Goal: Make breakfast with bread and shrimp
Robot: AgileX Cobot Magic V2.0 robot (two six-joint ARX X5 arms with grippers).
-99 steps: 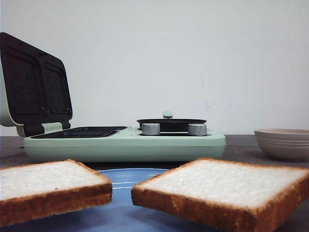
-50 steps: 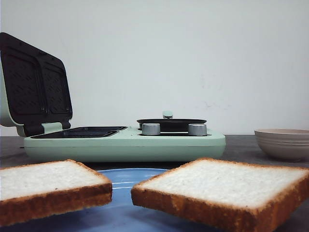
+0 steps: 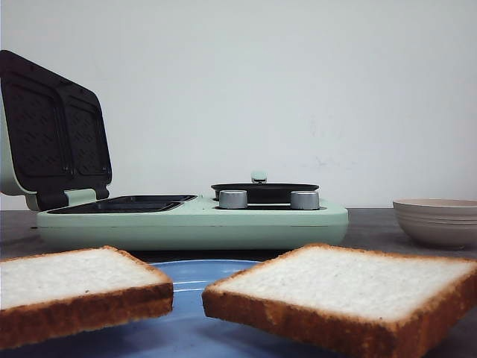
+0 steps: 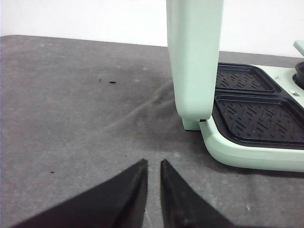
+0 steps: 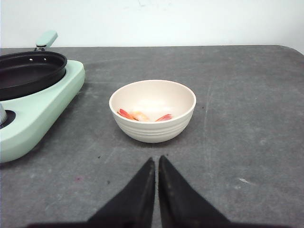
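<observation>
Black fingers of the left gripper (image 4: 153, 173) are almost closed and hold nothing, low over the grey table (image 4: 71, 118), near the green sandwich maker (image 4: 247, 142). The right gripper (image 5: 156, 171) is pressed shut, empty, pointing at the bowl (image 5: 152, 111) with shrimp (image 5: 140, 115). Two bread slices (image 3: 74, 294) (image 3: 343, 298) lie on the blue plate (image 3: 186, 280), nearest the camera.
</observation>
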